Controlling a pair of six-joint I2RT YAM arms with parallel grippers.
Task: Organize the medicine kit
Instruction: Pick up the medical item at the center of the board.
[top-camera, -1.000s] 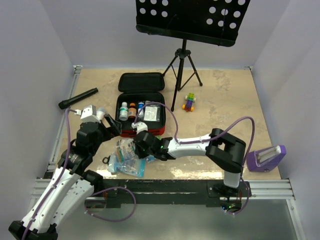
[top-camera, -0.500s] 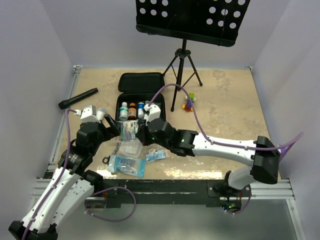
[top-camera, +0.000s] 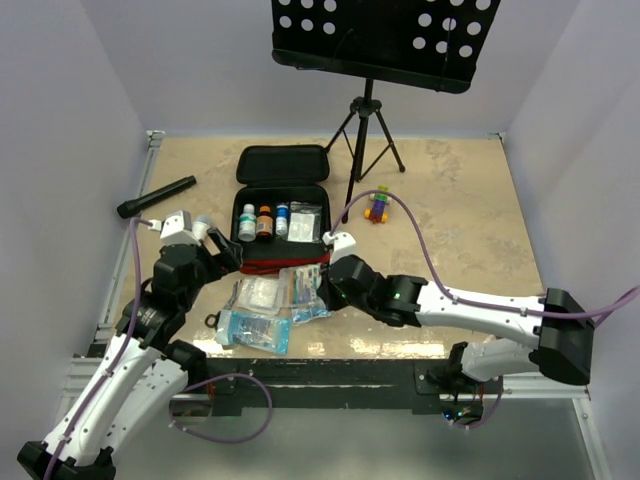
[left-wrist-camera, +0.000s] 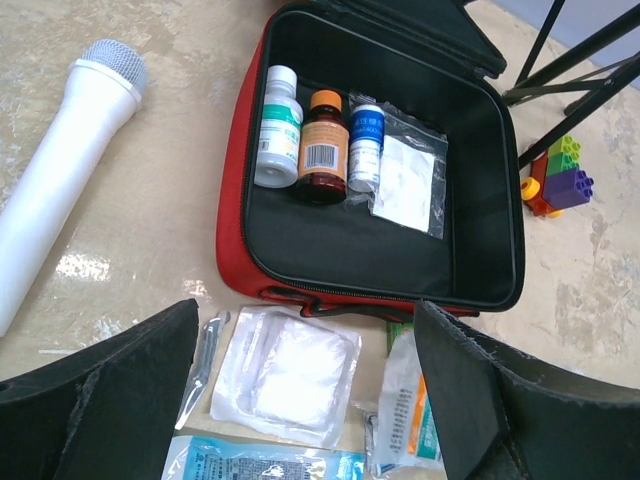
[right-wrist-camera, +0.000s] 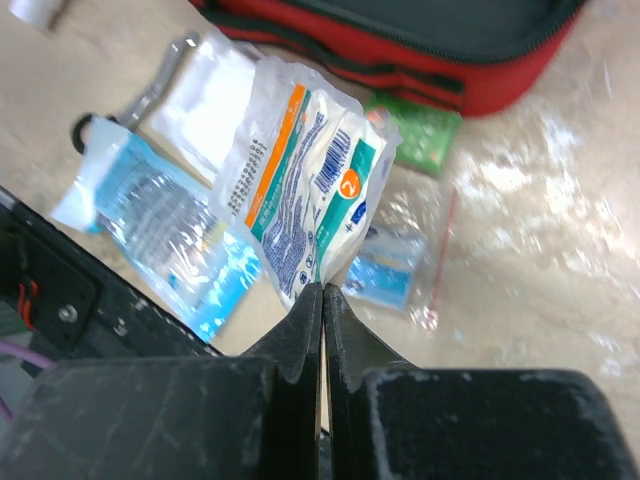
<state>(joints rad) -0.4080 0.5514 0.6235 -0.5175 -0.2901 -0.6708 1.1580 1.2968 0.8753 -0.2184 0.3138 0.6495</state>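
The red medicine kit (top-camera: 262, 263) lies open, lid (top-camera: 283, 163) flat behind it, with three bottles (top-camera: 264, 221) and a clear packet (top-camera: 306, 222) inside. The left wrist view shows its red wall (left-wrist-camera: 232, 200). My right gripper (top-camera: 322, 284) is shut on the edge of a white packet with orange and green print (top-camera: 302, 284), held just in front of the kit; its jaws (right-wrist-camera: 322, 290) pinch the packet (right-wrist-camera: 300, 180). My left gripper (top-camera: 228, 255) is open and empty (left-wrist-camera: 305, 330) above a gauze packet (left-wrist-camera: 285, 370).
On the table before the kit lie a blue packet (top-camera: 250, 330), bagged scissors (left-wrist-camera: 205, 355), a small blue zip bag (right-wrist-camera: 390, 270) and a green packet (right-wrist-camera: 420, 130). A white microphone (left-wrist-camera: 60, 180), a black flashlight (top-camera: 157, 197), toy bricks (top-camera: 378, 205) and a music stand tripod (top-camera: 367, 140) surround it.
My right gripper took the printed packet from the pile, lifted it toward the kit's left front, then carried it right, to the kit's front edge. The left arm has not moved.
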